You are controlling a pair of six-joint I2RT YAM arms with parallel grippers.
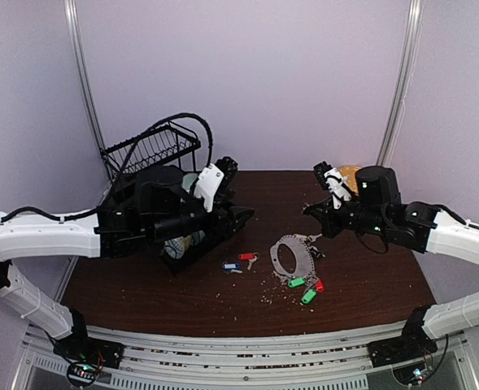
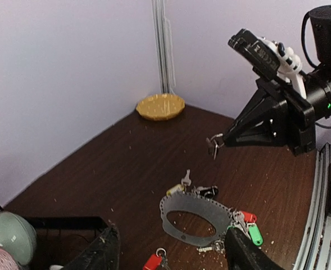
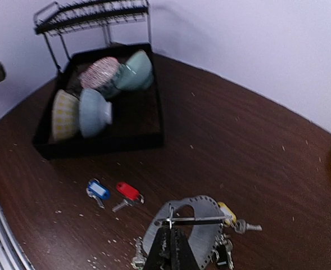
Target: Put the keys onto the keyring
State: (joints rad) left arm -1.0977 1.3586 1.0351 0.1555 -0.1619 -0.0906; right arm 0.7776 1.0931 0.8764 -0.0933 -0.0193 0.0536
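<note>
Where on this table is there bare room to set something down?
Bare: the far middle of the table, between rack and plate, and the near strip in front of the keyring. Crowded: the keyring with its keys, plus the blue key and red key just left.

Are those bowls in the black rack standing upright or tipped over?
Tipped over. The right wrist view shows the four bowls lying on their sides in the black rack, leaning against one another.

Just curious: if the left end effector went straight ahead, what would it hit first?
Probably the right end effector, held up ahead of the open left end effector; depth is hard to judge.
</note>
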